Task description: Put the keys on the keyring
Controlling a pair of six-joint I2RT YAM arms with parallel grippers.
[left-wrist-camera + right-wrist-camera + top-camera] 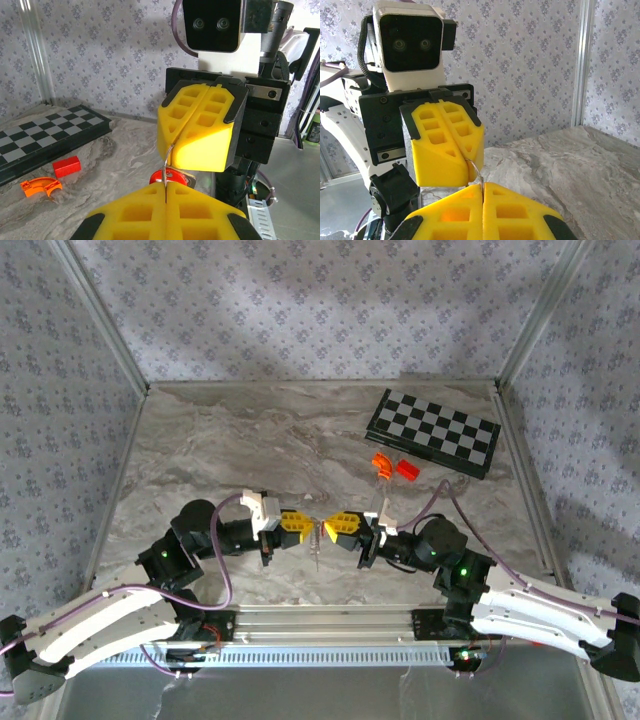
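We judge the job to be in its middle stretch, neither begun afresh nor finished; the left gripper [303, 524] and the right gripper [333, 527] meet tip to tip above the near middle of the table [230, 440], both with their yellow fingers pressed fully together. The keyring [316, 540] sits between them; in both wrist views a thin wire loop runs from the seam of one pair of fingers into the seam of the other, so each gripper seems to pinch it, and a thin tail hangs below in the overhead view. The key [169, 177], with its red tag, shows just under the right gripper's tips and right beside the loop; whether it is already threaded on or merely touching, we cannot tell. What seems left is to work the key fully round onto the ring, or confirm it hangs there, then let go. The chessboard [433, 432], the orange piece [381, 464] and the red block [405, 469] lie well apart at the far right.
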